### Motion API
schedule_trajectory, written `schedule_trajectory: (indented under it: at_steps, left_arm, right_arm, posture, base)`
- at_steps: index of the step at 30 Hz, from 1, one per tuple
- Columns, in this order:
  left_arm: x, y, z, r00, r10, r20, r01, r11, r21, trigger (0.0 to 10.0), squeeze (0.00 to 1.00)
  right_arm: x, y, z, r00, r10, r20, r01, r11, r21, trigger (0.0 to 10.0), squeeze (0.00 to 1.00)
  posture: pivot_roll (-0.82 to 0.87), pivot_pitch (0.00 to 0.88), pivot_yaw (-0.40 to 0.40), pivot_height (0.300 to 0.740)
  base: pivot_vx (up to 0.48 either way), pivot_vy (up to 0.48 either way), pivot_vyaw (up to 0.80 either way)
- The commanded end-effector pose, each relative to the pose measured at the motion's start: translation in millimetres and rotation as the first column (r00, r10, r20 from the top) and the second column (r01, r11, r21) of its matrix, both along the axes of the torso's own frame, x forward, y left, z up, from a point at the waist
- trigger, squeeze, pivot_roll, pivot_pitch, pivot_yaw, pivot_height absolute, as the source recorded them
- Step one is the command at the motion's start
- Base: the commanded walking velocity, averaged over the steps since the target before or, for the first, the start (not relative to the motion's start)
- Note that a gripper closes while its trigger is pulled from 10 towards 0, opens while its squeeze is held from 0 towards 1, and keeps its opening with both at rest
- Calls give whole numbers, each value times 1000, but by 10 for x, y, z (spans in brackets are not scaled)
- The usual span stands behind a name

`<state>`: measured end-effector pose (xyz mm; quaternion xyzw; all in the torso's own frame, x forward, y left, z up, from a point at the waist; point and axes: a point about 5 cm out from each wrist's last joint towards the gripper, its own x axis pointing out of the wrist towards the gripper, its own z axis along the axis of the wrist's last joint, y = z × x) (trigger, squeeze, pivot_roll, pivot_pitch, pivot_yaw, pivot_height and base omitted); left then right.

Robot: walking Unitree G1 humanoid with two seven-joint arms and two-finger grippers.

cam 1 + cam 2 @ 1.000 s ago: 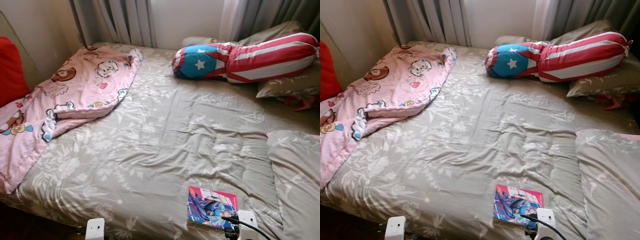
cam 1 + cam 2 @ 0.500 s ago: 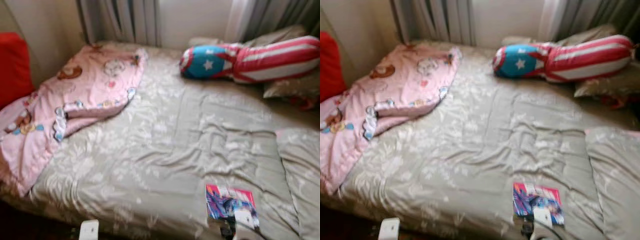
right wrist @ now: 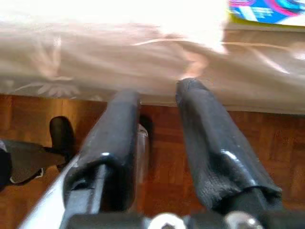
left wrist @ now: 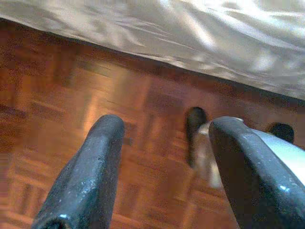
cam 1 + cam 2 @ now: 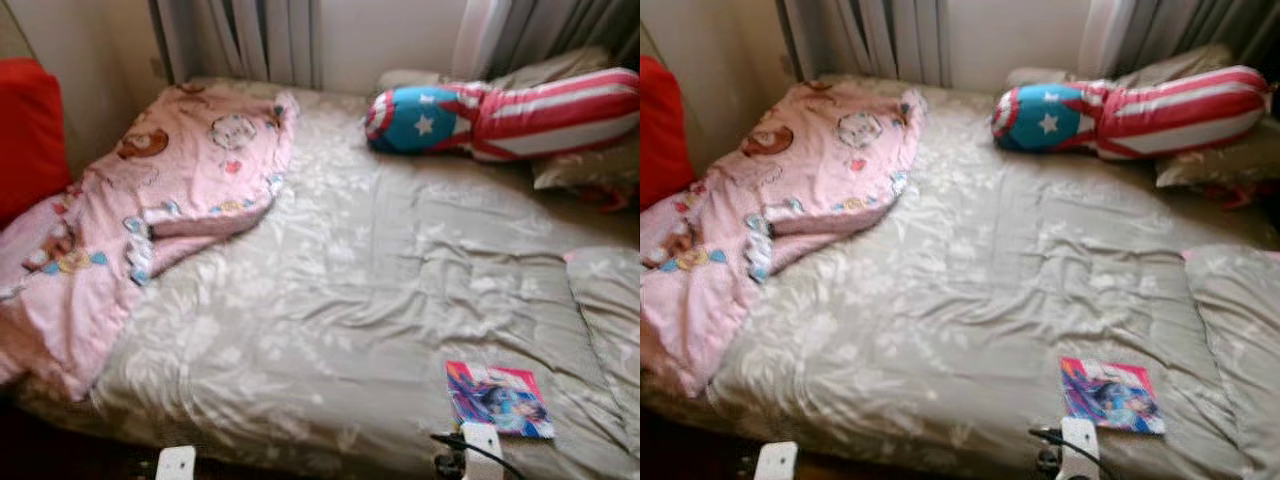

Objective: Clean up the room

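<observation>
Left eye view: our grippers low at the bed's near edge

At far left a pink blanket [image 5: 150, 200] lies crumpled on the grey bed [image 5: 340, 290]. Our left gripper [image 4: 162, 167] hangs over the wooden floor [image 4: 52, 95], fingers spread apart. Further right, a colourful book [image 5: 498, 398] rests near the bed's edge, just beyond our right gripper [image 3: 159, 95], whose fingers stand slightly parted, holding nothing.

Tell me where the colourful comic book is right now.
The colourful comic book lies flat on the grey floral bedspread near the bed's front edge, on the robot's right, just beyond the right gripper and below the grey pillow.
</observation>
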<state>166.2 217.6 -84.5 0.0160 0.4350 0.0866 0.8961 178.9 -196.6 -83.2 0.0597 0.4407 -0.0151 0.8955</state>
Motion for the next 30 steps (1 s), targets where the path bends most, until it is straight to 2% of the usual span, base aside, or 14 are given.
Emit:
schedule_trajectory:
  at_steps: [1, 17, 30]
  left_arm:
    - [-78, -68, -51, 999, 4, -31, -5, 1000, -23, 10000, 0]
    - [-141, 35, -56, 999, 19, -46, -20, 1000, -17, 10000, 0]
    - [-137, -31, -69, 999, 20, -50, -21, 1000, -22, 10000, 0]
  right_arm:
    - [-96, -94, -31, 999, -17, -32, 16, 1000, -22, 10000, 0]
    - [-99, -73, -36, 999, -20, -31, 19, 1000, -19, 10000, 0]
    - [-97, -68, -36, 999, -15, -33, 14, 1000, -21, 10000, 0]
  posture:
    - [-91, 131, -25, 740]
    - [-85, 147, -26, 740]
    - [-83, 149, -26, 740]
  base:
    - [0, 454, 0]
    - [0, 452, 0]
    - [0, 453, 0]
